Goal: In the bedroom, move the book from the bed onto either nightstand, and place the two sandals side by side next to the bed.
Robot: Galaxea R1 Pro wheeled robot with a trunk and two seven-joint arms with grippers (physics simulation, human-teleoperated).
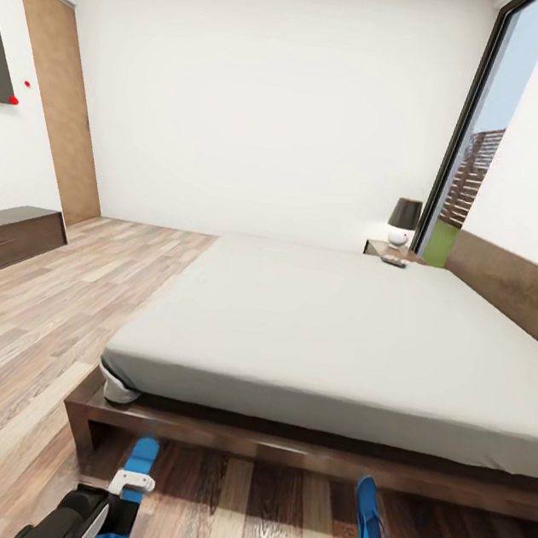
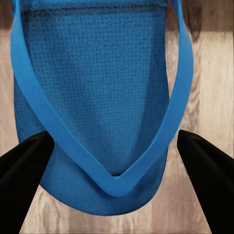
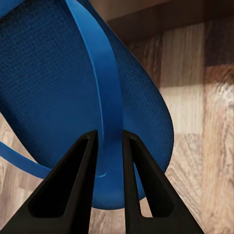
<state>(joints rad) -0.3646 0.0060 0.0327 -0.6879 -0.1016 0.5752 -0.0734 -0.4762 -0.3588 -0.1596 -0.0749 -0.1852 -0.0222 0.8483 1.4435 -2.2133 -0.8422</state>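
Two bright blue sandals are near the foot of the bed (image 1: 336, 339). The left sandal (image 1: 140, 459) (image 2: 97, 73) lies flat on the wood floor, straps up. My left gripper (image 2: 116, 139) hovers over its toe end, open, with one finger on either side. The right sandal (image 1: 367, 525) (image 3: 48, 73) stands tilted on its edge, and my right gripper (image 3: 109, 134) is shut on its strap. Far back, the nightstand (image 1: 382, 249) carries a black-shaded lamp (image 1: 404, 220). The book (image 1: 394, 261), small and dark, lies where the nightstand meets the mattress.
The bed's dark wooden frame (image 1: 276, 451) runs across just beyond both sandals, with a white object (image 1: 117, 389) at its left corner. A long low dark bench (image 1: 6, 238) and a tan door (image 1: 61, 100) line the left wall. A tall window (image 1: 488, 129) is at right.
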